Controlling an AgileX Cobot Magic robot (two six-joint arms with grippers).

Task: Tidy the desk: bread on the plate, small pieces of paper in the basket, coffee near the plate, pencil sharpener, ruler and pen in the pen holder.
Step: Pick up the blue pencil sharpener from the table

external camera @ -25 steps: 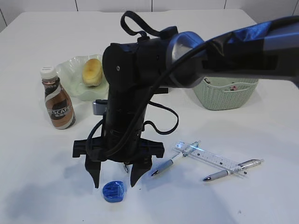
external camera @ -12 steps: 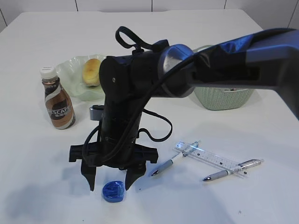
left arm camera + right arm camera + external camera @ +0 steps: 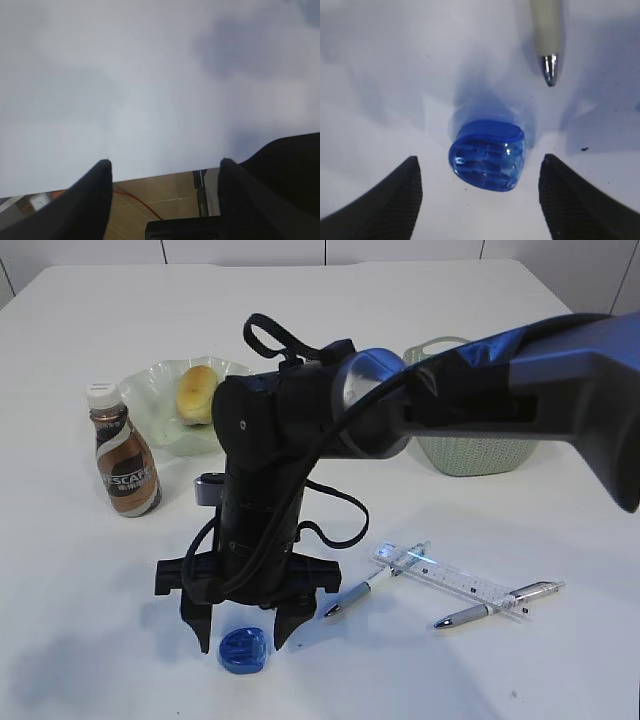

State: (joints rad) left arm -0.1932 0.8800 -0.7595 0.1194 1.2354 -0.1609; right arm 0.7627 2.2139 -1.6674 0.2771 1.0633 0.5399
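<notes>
A blue pencil sharpener (image 3: 243,650) (image 3: 487,157) lies on the white desk (image 3: 80,640) near the front edge. My right gripper (image 3: 242,641) (image 3: 479,167) hangs over it, open, a finger on either side and neither touching it. The bread (image 3: 197,392) rests on the green plate (image 3: 150,390), with the coffee (image 3: 124,455) beside it. The clear ruler (image 3: 450,580) lies across two pens (image 3: 370,585) (image 3: 495,605); one pen tip (image 3: 547,30) shows beyond the sharpener. My left gripper (image 3: 166,162) is open and empty over the desk edge. Pen holder and paper pieces are out of view.
The green basket (image 3: 480,450) stands at the back right, partly behind my right arm. A small grey part of the arm sticks out near the coffee. The right arm's bulk covers the desk's middle.
The right arm has sunk a little. Its open fingertips now sit closer to the desk on both sides of the sharpener. Nothing else has moved.
</notes>
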